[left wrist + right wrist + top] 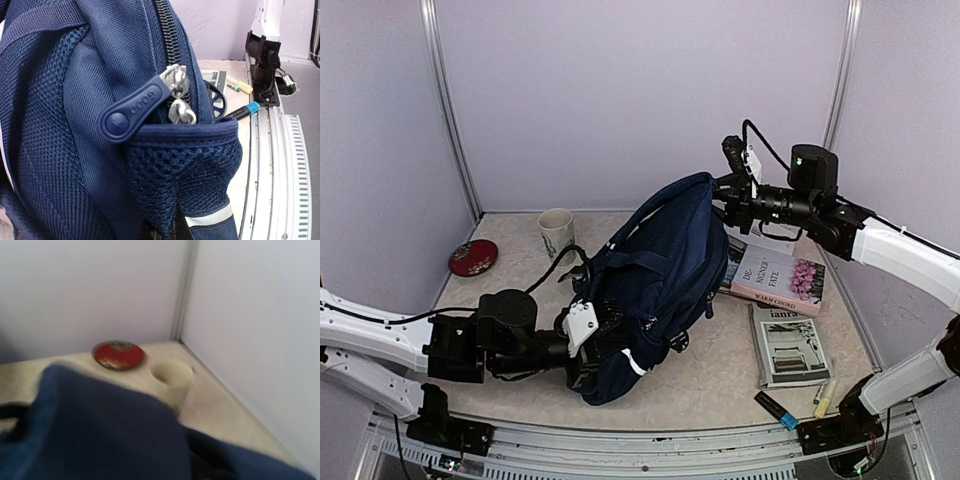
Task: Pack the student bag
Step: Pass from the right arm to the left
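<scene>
The student bag (660, 270), dark navy, stands tilted in the middle of the table with its top raised to the right. My right gripper (725, 195) is at that raised top and holds the fabric up. Its fingers are hidden under blue cloth (100, 430) in the right wrist view. My left gripper (588, 335) presses into the bag's lower left side. The left wrist view shows a mesh side pocket (185, 170) pinched into a fold at the bottom edge. Above it is a navy zipper pull (132, 110) and below it a white stripe (207, 217).
Three books (775, 275) (790, 345) lie right of the bag. A dark marker (775, 410) and a yellow pen (825, 392) lie at the front right. A cream cup (556, 232) and a red dish (473, 257) stand at the back left, also in the right wrist view (171, 377) (118, 355).
</scene>
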